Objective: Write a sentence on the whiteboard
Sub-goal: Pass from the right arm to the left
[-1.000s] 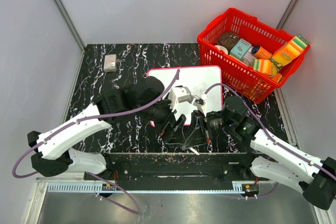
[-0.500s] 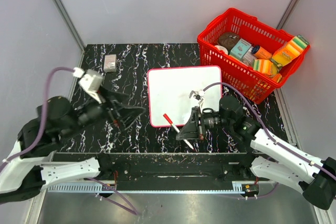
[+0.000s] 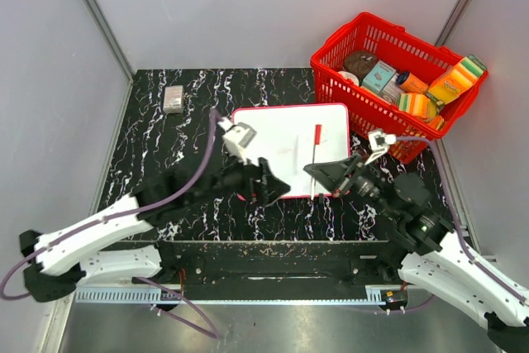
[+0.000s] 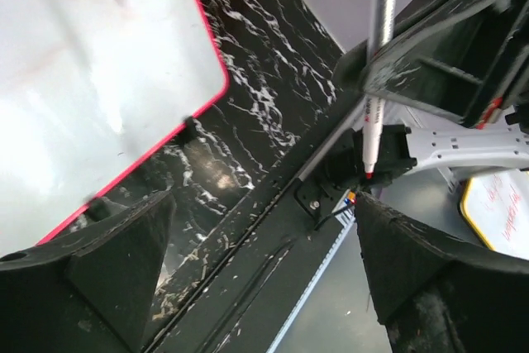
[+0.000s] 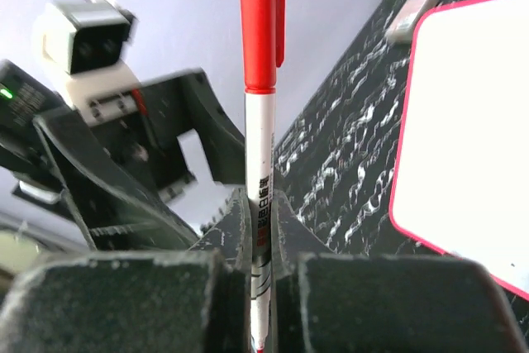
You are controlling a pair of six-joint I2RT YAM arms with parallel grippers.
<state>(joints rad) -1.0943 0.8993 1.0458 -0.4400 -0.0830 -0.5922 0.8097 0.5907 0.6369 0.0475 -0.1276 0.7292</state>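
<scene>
The whiteboard [image 3: 281, 142] lies flat in the middle of the table, white with a thin red rim; I see no sentence on it. My right gripper [image 3: 320, 174] is shut on a white marker with a red cap [image 3: 316, 155], held above the board's near right edge. In the right wrist view the marker [image 5: 259, 121] stands upright between the fingers, the board [image 5: 471, 113] at right. My left gripper [image 3: 269, 185] is open and empty over the board's near edge. In the left wrist view [image 4: 256, 287] the board [image 4: 91, 80] and the held marker [image 4: 376, 80] show.
A red basket [image 3: 335, 68] full of groceries stands at the back right, touching the board's corner. A small grey block [image 3: 173, 98] lies at the back left. The two grippers are close together. A small white panel with red writing [image 4: 500, 212] shows beyond the table.
My left arm swung from the far left back to the board's near edge. My right gripper already had the marker and now holds it raised; the right arm shifted right.
</scene>
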